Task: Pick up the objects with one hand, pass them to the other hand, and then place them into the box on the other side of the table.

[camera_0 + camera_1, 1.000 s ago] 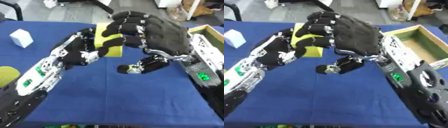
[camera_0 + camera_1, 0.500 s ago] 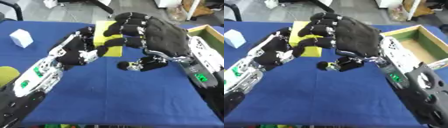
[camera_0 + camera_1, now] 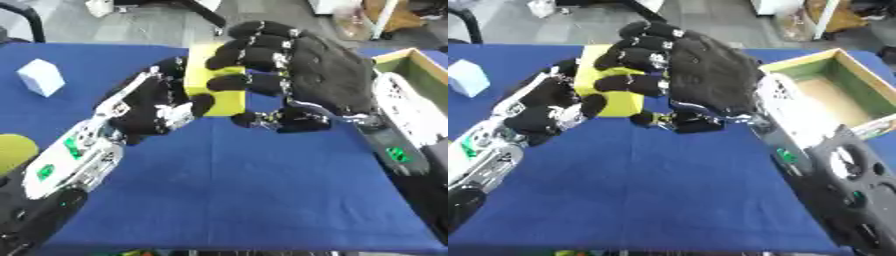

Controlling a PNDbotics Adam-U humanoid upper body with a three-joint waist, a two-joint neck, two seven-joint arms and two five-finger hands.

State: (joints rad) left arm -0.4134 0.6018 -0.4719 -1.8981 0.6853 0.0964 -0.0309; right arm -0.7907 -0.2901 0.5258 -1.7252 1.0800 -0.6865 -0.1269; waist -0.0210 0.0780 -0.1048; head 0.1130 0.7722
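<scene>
My left robot hand held the yellow block up above the middle of the bench, fingers curled round its near side and under its lower edge. My right robot hand had closed in over about a second: its fingers, already across the block a second earlier, still wrapped across the block's top and front face, and its thumb had tucked in underneath. Both hands were clamped on the block at once, so I judged the pass to be at its midpoint: the right had taken its grip and the left had not yet let go. The next thing needed was for my left fingers to open and draw away, or the two grips would fight each other.

The wooden box with its green inner walls stood at the bench's right edge, near my right forearm, and held nothing I could see. A white block sat near the far left corner, and a yellow-green round thing showed at the left edge.

I could read no writing or brand on the block, the box or my arms; only small green patches on both forearms
</scene>
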